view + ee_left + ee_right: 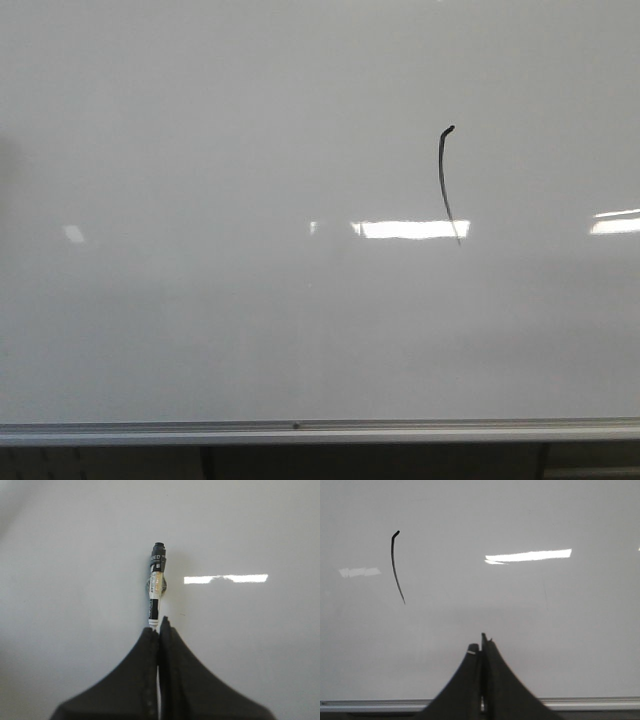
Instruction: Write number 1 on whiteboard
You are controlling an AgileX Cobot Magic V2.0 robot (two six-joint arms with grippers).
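Marker on whiteboard, left jaws closed, empty; right jaws together, empty; number 1 on whiteboard.

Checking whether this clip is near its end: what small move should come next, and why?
Probably just draw the left claw back and stop. The number 1 already stands complete on the whiteboard, hooked at the top and tapering below. The marker is on the whiteboard beyond that claw; no arm shows in the front view.

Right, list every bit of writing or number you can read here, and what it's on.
"1": black stroke on the whiteboard.
"EED": letters legible on the black end of the marker on the whiteboard.
Other print on the marker: too small and blurred.
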